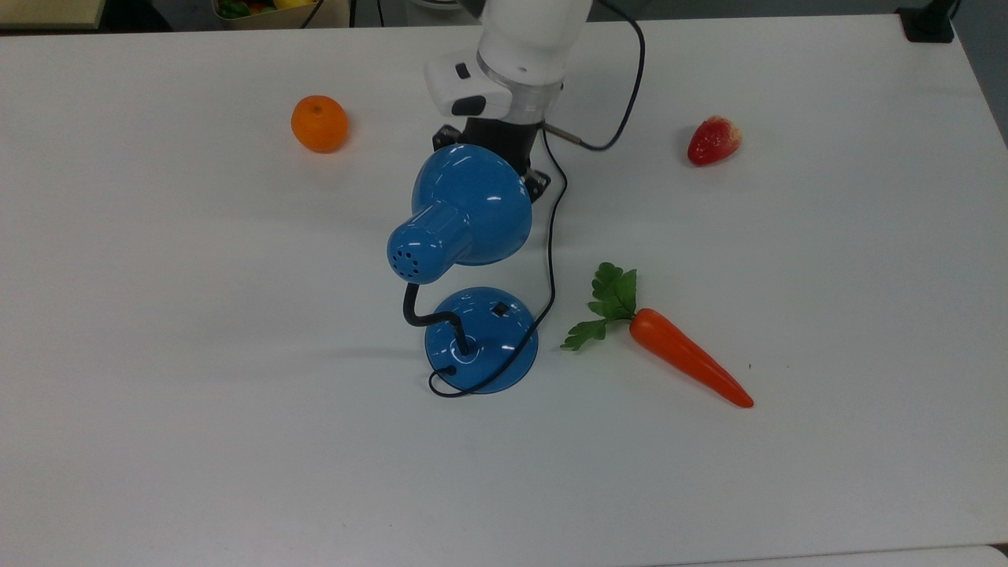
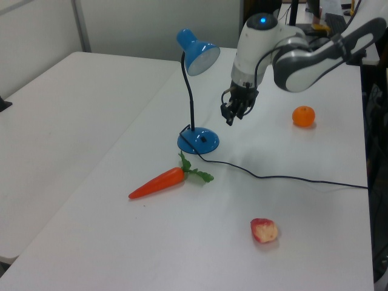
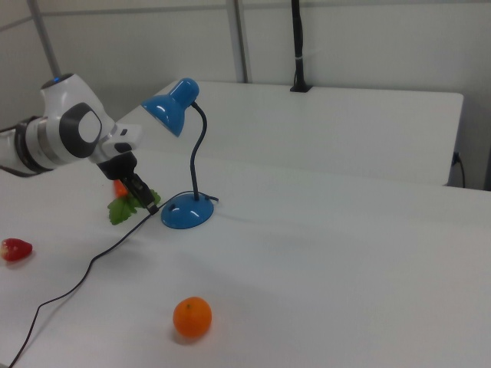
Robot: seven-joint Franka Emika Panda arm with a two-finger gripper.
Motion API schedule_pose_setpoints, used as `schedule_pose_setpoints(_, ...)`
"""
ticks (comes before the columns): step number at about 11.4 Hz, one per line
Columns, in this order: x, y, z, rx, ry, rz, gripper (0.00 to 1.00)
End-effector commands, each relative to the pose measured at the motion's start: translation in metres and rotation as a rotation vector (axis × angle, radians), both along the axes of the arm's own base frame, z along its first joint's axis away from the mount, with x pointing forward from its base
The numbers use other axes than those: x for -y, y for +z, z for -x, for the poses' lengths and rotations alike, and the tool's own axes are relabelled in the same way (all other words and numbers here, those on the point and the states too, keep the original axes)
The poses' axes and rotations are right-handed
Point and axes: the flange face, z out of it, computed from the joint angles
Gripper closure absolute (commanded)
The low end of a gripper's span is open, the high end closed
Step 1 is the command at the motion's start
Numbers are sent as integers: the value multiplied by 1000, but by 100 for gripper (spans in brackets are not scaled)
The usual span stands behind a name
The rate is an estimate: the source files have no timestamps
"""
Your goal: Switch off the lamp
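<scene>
The glossy blue lamp stands mid-table: its bell shade (image 1: 465,209) tops a black gooseneck above the round base (image 1: 482,339), which carries a small black switch (image 1: 498,310). No glow shows under the shade (image 3: 170,107). My gripper (image 2: 230,119) hangs in the air with its fingers partly open, holding nothing. It is above the table, beyond the base (image 2: 199,140) and to its right in the left view. In the right view the gripper (image 3: 149,202) sits just left of the base (image 3: 186,213), apart from it. In the top view the shade covers part of the gripper.
An orange (image 1: 320,124) lies at the top view's upper left, a strawberry (image 1: 714,140) at its upper right, and a carrot (image 1: 685,354) with green leaves right of the lamp base. The lamp's black cord (image 1: 551,252) runs from the base past the arm toward the far edge.
</scene>
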Motion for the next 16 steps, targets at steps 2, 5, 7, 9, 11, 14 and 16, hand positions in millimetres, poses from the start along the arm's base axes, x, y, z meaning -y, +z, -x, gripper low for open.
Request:
schedule_pose_setpoints(2,51,73,23,-274,249,-116,27)
schedule_pose_setpoints(5,119,135,37,-362,378,-221,6)
schedule_pose_setpoints(7,150,162,40,-329,376,-221,0)
schedule_pose_setpoints(9,176,184,51,-310,401,-235,0)
schedule_pose_setpoints(11,184,193,56,-313,390,-239,0)
schedule_pose_setpoints(14,187,199,54,-301,371,-235,0)
schedule_pose_setpoints(16,197,203,56,-301,353,-240,0)
